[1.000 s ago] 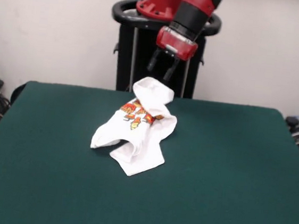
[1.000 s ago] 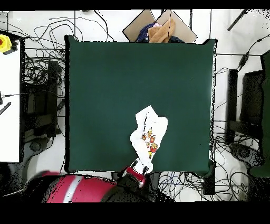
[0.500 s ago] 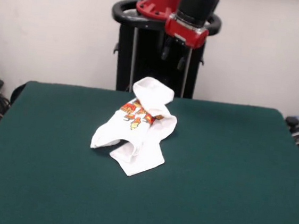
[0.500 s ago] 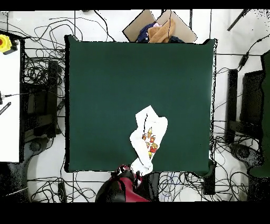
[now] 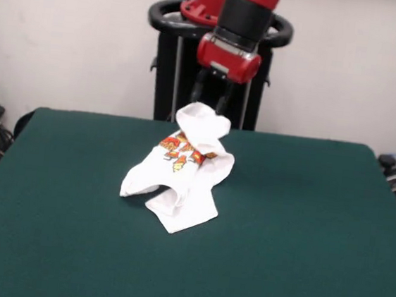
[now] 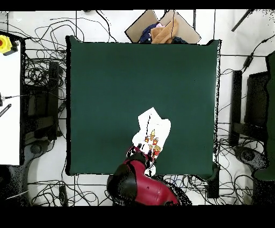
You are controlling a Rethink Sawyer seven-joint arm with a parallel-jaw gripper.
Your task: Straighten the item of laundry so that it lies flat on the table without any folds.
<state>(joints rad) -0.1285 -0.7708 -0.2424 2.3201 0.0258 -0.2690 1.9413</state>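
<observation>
The item of laundry [image 5: 180, 169] is a small white T-shirt with red, orange and yellow prints. It lies crumpled and folded on the dark green table [image 5: 303, 230], with one end humped up at the far side. In the overhead view the shirt [image 6: 152, 129] lies near the table's [image 6: 107, 80] bottom edge. My gripper [image 5: 208, 100] hangs open just above the humped far end, fingers pointing down, not holding anything. In the overhead view the gripper [image 6: 139, 159] covers the shirt's bottom end.
The black pedestal [image 5: 171, 68] stands behind the table's far edge. A cardboard box with clothes [image 6: 161, 29] sits beyond the table's top edge in the overhead view. Cables [image 6: 40, 75] lie on the floor around the table.
The gripper first rose and drew back toward the pedestal, then came down and forward over the shirt's humped end. The shirt has not moved.
</observation>
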